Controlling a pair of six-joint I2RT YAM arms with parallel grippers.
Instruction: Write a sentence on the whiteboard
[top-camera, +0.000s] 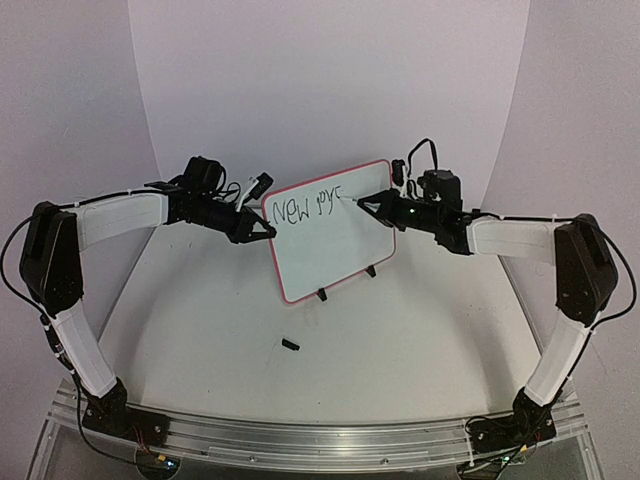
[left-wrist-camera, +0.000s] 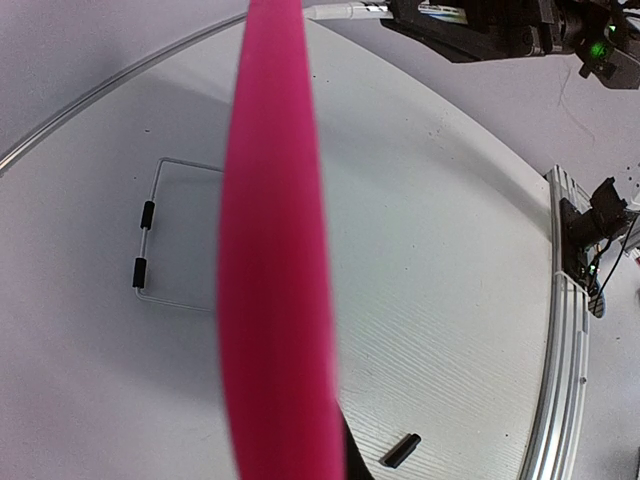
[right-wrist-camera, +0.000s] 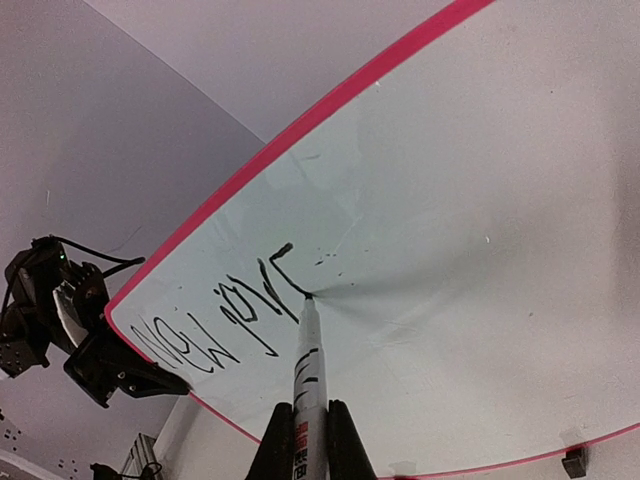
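- While the right gripper (top-camera: 372, 205), clenched on the marker (right-wrist-camera: 308, 370), writes the sentence (top-camera: 306, 207), light steady tip pressure is advisable.
- The left gripper (top-camera: 262, 228) clamps the whiteboard (top-camera: 335, 260), standing on the worktop (top-camera: 420, 330).

The white table (top-camera: 420, 330) carries the whiteboard (top-camera: 335, 240) on black feet. A small black piece (top-camera: 290, 345) lies at its 6 o'clock.

Probably a robotics lab — white backdrop sweep (top-camera: 330, 80), aluminium rail (top-camera: 320, 436).

The whiteboard (top-camera: 335, 250) looks smooth and glossy — its frame (left-wrist-camera: 270, 250) plastic; the table (top-camera: 420, 340) matt; the rail (top-camera: 320, 435) brushed metal.
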